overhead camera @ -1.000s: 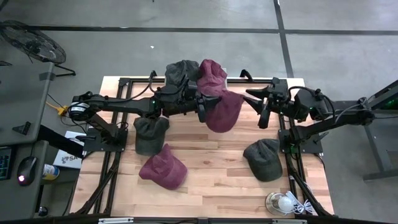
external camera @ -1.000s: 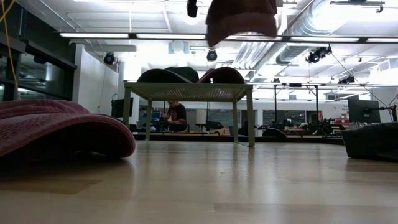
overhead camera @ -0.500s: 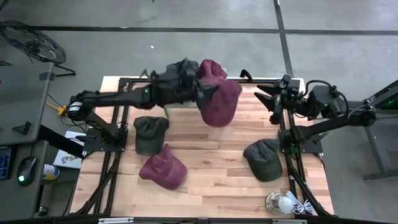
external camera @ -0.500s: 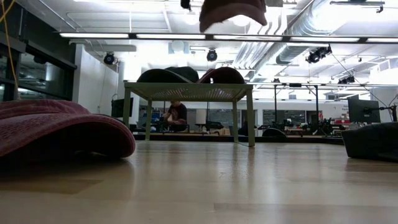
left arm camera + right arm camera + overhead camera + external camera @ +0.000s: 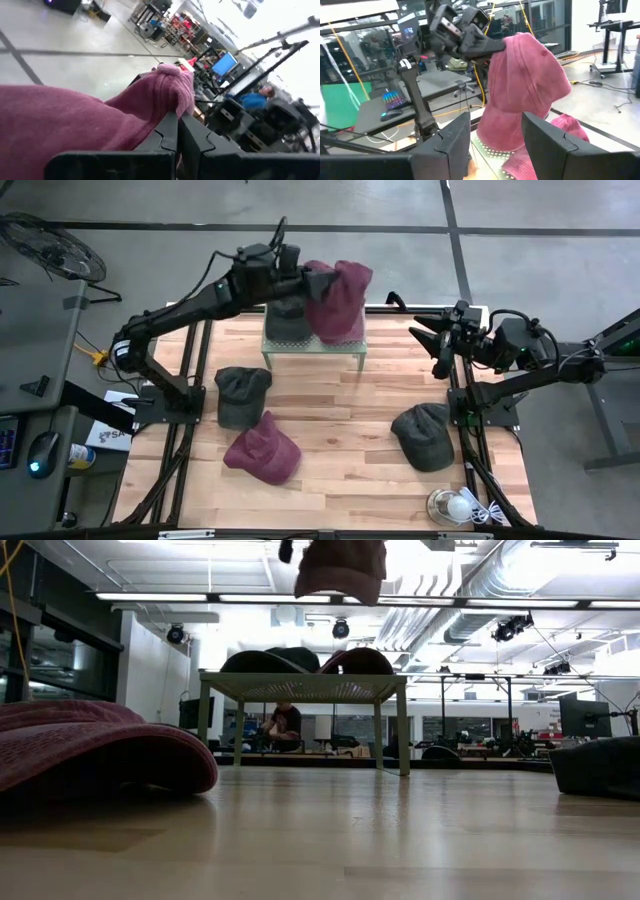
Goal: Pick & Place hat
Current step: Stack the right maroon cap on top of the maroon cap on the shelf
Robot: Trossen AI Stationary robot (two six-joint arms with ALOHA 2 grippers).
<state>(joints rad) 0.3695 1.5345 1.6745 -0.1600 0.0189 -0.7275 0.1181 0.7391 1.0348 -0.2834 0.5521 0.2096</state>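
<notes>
We see the left gripper (image 5: 300,278) clamped tight on the maroon hat (image 5: 337,302), which hangs from its jaws above the small stand (image 5: 312,348). The right gripper (image 5: 437,345) waits off to the side, jaws partly open and empty.

Three soft maroon fabric caps (image 5: 335,300) (image 5: 262,450) (image 5: 357,661); three dark grey fabric caps (image 5: 241,394) (image 5: 424,435) (image 5: 287,318); one small mesh-topped metal stand (image 5: 312,347); two dark robot arms (image 5: 175,320) (image 5: 540,365).

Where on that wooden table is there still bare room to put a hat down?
The widest bare wood lies mid-table, between the small stand, the dark grey hat on the left and another grey hat on the right. The stand is crowded: the left gripper holds a maroon hat over it.
</notes>
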